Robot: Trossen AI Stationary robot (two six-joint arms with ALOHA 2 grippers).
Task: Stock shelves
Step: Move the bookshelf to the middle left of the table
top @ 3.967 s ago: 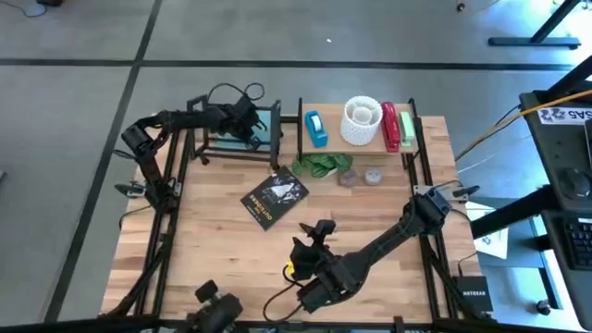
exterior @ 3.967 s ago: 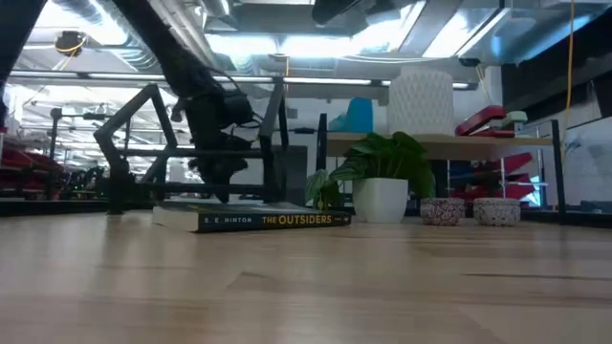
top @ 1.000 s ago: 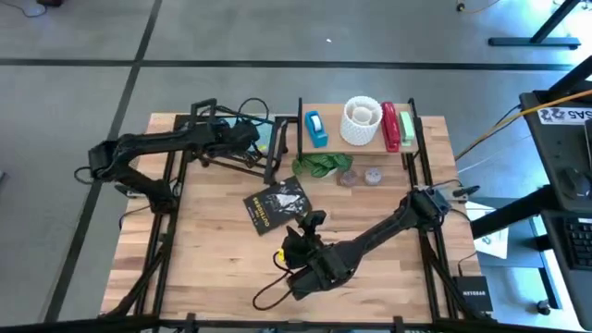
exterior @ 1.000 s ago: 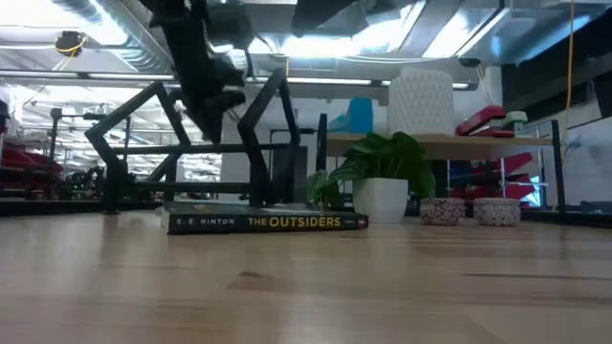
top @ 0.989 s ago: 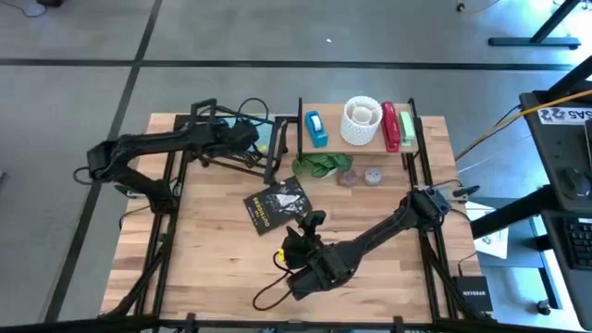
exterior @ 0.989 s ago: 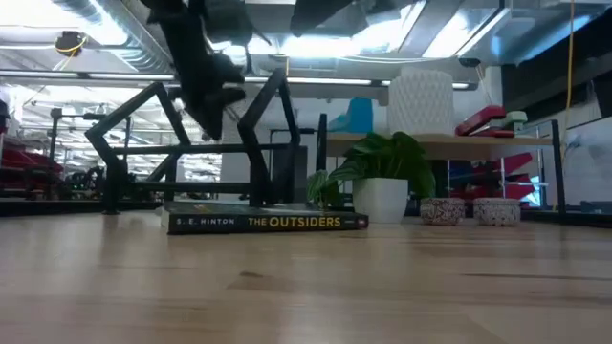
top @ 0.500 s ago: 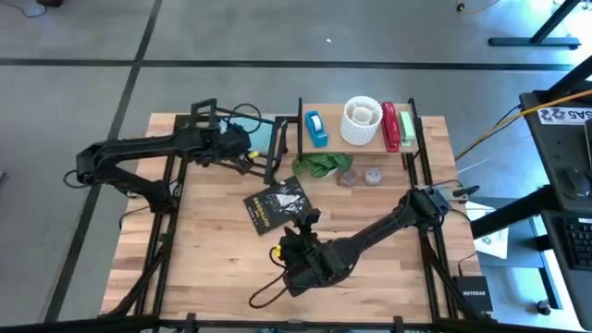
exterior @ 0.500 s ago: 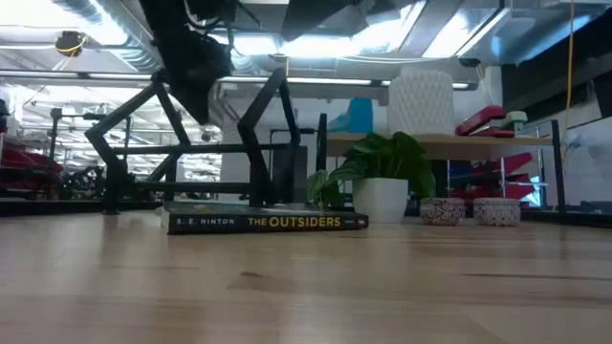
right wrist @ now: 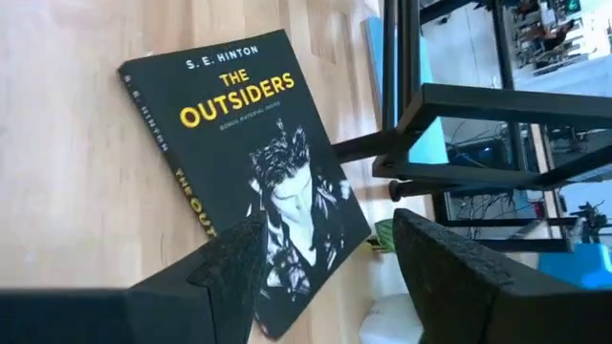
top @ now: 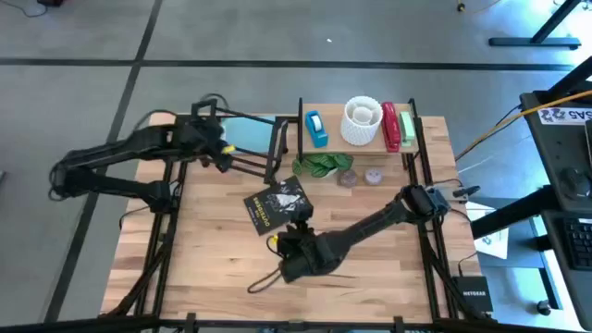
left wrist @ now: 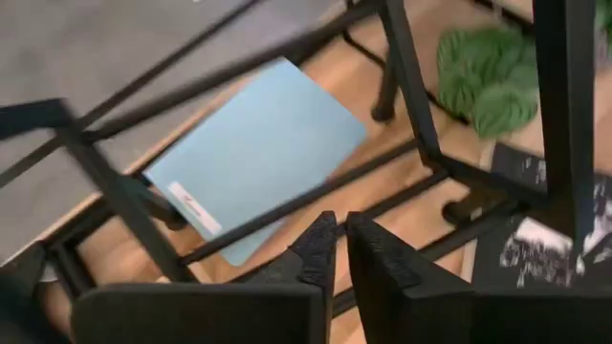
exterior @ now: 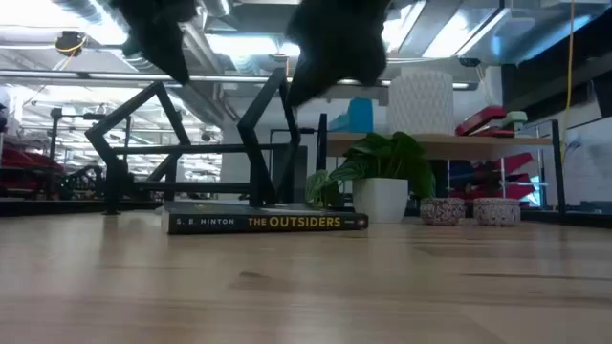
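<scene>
My right gripper [right wrist: 320, 258], fingers spread wide and empty, hovers just beside the book [right wrist: 253, 158] lying flat on the table, spine slanting toward it. My left gripper [left wrist: 339, 250], pinched narrow and empty, stands farther off at the black rack [top: 242, 148].

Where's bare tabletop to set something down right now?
Free: the near-left tabletop, between the book and the left edge. Crowded: the wood shelf top, with plant and small pots in front; blue folder under the black rack.
</scene>
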